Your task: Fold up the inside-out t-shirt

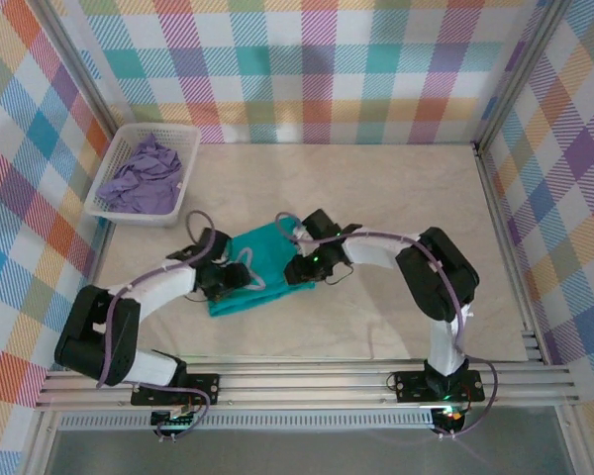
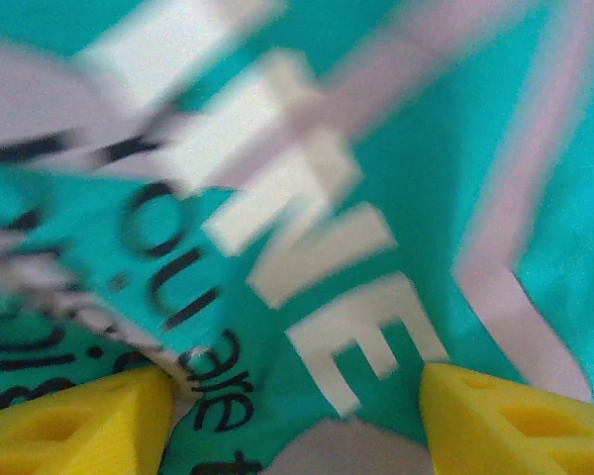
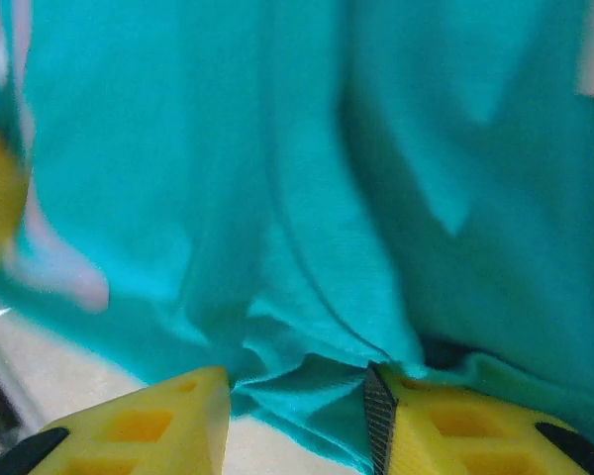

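Teal-green cotton t-shirt (image 1: 262, 247) lies mid pale beige counter (image 1: 396, 198) as a rough, part-folded bundle, with both arms on it. My left fingers (image 2: 79, 426) stand wide over the white block letters (image 2: 317, 247) printed on the cloth and grip nothing I can see. My right fingers (image 3: 455, 426) are narrower, with a crumpled hem (image 3: 297, 381) bunched between them at the shirt's edge, just above the counter. I cannot tell if they actually pinch it.

Risks as I judge them:
- The right bite looks shallow, so soft cloth could slip out on a lift.
- It may catch only 1 layer, which would peel the top ply and undo the fold.
- If the left fingers press down while wide, they could drag the printed panel and skew the edges.
- The 2 wrists are near each other over a small bundle, so a knock or cable snag is possible.
- The left wrist view is blurred, so placement there is guesswork.

White plastic basket (image 1: 193, 139) holding a lavender garment (image 1: 144, 173) is well apart at far left, so I see no hazard there.
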Controlling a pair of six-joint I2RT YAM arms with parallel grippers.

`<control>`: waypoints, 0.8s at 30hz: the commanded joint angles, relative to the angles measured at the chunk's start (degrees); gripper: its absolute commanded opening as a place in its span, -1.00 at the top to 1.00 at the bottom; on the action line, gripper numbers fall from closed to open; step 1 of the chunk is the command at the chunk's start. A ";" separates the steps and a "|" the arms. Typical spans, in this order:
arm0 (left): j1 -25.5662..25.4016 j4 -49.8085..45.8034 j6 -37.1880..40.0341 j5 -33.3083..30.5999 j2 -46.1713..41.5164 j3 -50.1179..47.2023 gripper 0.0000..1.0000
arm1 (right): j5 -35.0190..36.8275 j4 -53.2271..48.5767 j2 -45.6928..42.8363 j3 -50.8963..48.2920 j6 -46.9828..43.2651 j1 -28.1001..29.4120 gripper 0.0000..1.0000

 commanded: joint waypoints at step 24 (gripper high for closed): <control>8.07 -7.34 25.21 9.91 34.39 43.09 -0.73 | 4.49 -3.11 -4.15 -1.77 3.72 -13.65 -0.43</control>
